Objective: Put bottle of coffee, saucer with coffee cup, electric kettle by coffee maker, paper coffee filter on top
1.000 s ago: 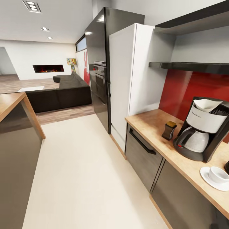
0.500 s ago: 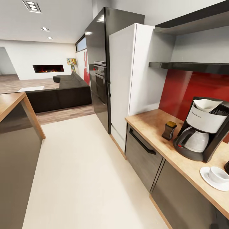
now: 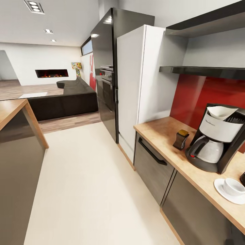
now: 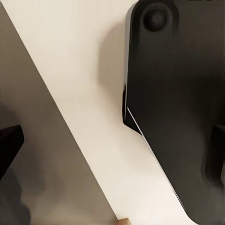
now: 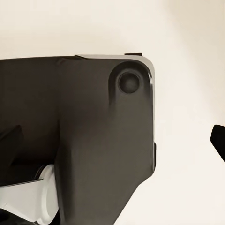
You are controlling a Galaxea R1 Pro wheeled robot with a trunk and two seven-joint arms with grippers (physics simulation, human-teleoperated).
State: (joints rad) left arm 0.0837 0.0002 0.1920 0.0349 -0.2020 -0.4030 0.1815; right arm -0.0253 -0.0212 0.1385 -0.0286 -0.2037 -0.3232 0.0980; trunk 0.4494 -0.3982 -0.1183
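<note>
Both arms hang low over the pale floor beside the robot's dark base; whether either set of fingers is released or clenched cannot be told. On the worktop (image 3: 160, 131), the coffee maker (image 3: 217, 137) carries the paper filter (image 3: 221, 111), flanked by the coffee bottle (image 3: 180, 139) and the cup (image 3: 234, 186) on its saucer (image 3: 220, 191), apparently grouped as one station.

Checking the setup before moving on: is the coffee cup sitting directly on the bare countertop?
No, in the head view the coffee cup sits on the white saucer, which lies on the countertop beside the coffee maker.
</note>
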